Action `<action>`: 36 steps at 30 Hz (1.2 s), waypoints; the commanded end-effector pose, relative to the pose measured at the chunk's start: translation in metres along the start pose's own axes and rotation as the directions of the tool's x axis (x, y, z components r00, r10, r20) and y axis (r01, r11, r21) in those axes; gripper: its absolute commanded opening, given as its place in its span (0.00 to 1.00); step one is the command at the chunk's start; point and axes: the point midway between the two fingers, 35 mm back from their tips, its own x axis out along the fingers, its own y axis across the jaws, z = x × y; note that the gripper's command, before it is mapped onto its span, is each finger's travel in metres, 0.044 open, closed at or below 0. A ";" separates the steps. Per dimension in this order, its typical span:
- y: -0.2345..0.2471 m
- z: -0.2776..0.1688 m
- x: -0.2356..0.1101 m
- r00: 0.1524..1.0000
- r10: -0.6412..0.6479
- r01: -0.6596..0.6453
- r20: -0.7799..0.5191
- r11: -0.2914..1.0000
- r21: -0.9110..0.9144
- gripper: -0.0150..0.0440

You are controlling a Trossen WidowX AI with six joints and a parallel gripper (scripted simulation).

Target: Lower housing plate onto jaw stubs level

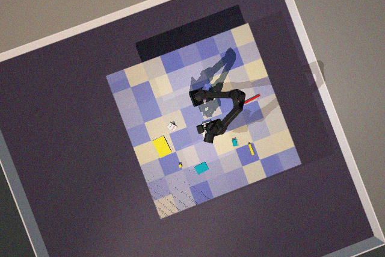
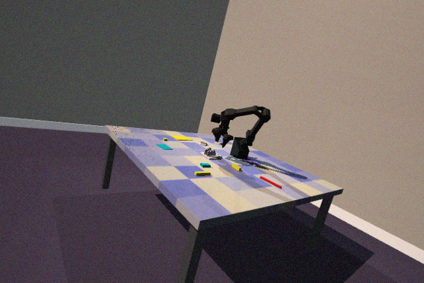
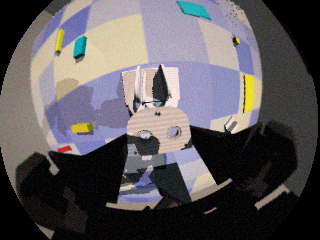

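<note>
My gripper [image 2: 220, 143] [image 3: 158, 132] is shut on the housing plate [image 3: 159, 120], a pale rounded plate with two round holes, held by its left and right edges. The plate hangs above the table, on the arm's side of the base. The pale square base [image 2: 215, 157] [image 3: 174, 80] lies on the table just beyond the plate in the wrist view. Two upright jaws stand on it, a light one [image 3: 138, 85] and a dark one [image 3: 160, 85]. The plate's far edge overlaps the base's near part in the wrist view, so the stubs cannot be made out. The arm largely covers the base in the top view.
A small white part [image 1: 172, 126] [image 3: 230, 124] and a yellow sheet [image 1: 162, 146] [image 3: 248, 93] lie to one side. A teal block [image 1: 234, 142] [image 3: 80, 47], yellow bar [image 1: 251, 148] [image 3: 59, 41], yellow block [image 2: 236, 167] [image 3: 81, 128] and red bar [image 2: 270, 182] lie on the other.
</note>
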 end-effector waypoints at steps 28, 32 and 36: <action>0.000 0.000 0.049 1.000 -0.001 0.001 -0.001 1.000 0.001 0.85; 0.000 0.000 0.056 1.000 0.001 -0.001 -0.002 1.000 0.001 0.85; 0.000 -0.001 0.061 1.000 0.002 -0.002 -0.002 1.000 0.001 0.85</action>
